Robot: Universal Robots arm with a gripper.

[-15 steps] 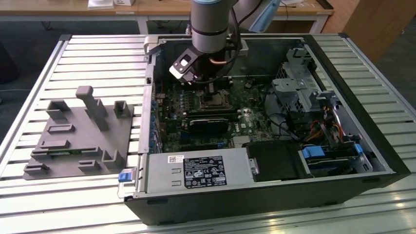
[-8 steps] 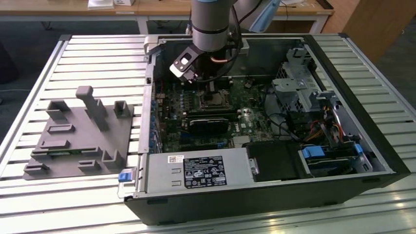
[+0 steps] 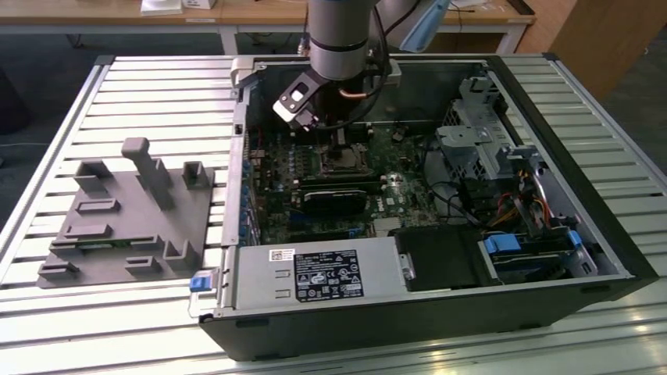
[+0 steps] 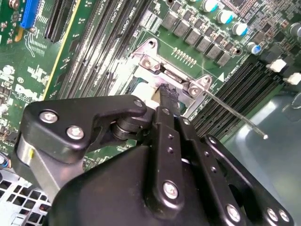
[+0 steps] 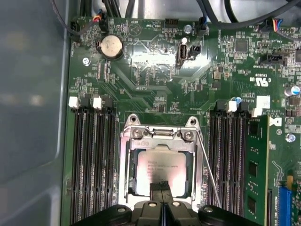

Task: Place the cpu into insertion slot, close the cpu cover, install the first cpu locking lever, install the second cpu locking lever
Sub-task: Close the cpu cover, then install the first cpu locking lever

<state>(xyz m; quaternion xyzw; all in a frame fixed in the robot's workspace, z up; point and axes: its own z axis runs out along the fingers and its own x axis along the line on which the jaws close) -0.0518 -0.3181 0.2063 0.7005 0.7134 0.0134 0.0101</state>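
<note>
Your jaws are pressed together with nothing between them; in the first wrist view their tip sits low over the near edge of the cpu (image 5: 162, 165); contact can't be judged. The cpu lies flat in the slot (image 3: 341, 160); the cover (image 5: 129, 174) is down around it, with the chip top showing through the window. A thin wire lever (image 5: 209, 172) runs along one side of the socket. In the exterior view the arm (image 3: 339, 31) reaches into the open case (image 3: 417, 328) on the slatted tabletop (image 3: 156, 86).

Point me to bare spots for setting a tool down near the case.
Free: slatted table beyond the grey fixture, beside the computer case; also the strip in front of the fixture. Crowded: inside the case, where the gripper sits over the cpu between memory slots.
</note>
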